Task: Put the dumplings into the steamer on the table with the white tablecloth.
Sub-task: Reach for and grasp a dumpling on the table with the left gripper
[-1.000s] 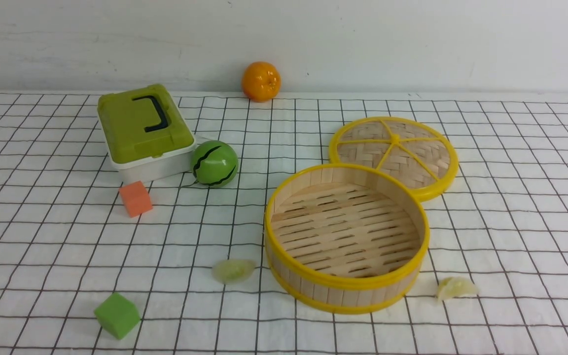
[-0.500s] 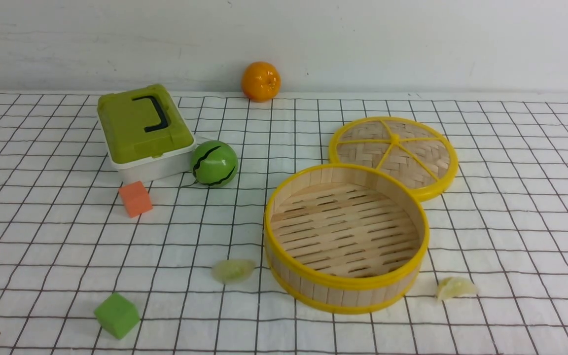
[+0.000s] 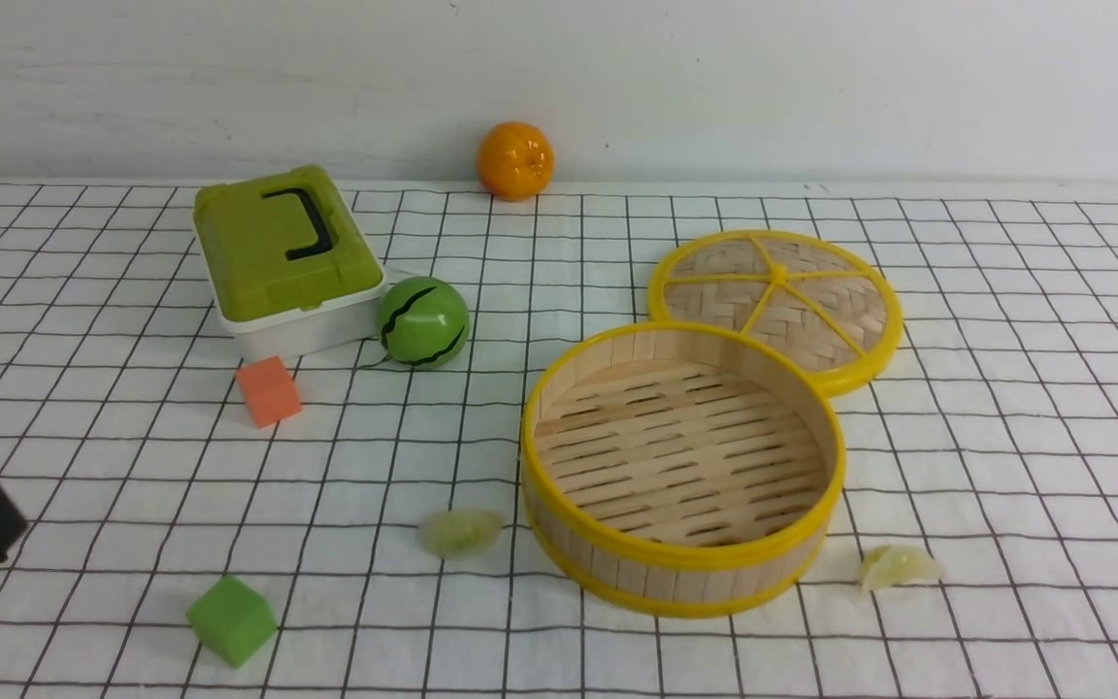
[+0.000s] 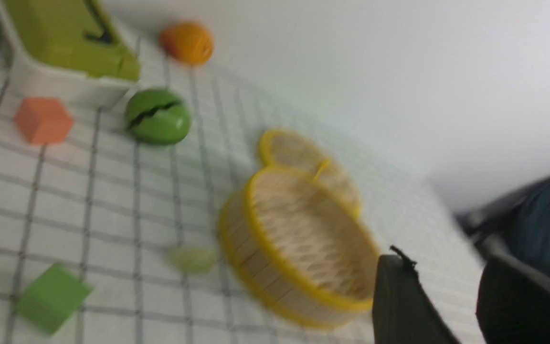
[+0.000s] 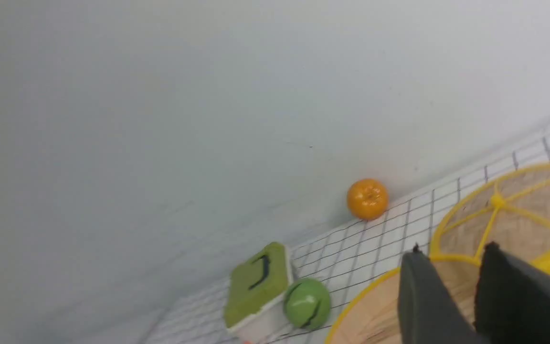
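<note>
Left jaws, right jaws: narrow, empty. Widen left; drop over pale crescent dumpling (image 3: 459,532) beside yellow-rimmed bamboo steamer (image 3: 675,575).

A plain white wall (image 3: 811,87), faintly scuffed and smudged, rises straight behind the far edge of the counter (image 3: 1005,437); the light is soft and even.

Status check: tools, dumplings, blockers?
Left tool, right tool: parted, empty. Left dumpling, right dumpling on cloth, flanking empty steamer. Lid off; nothing blocking.
</note>
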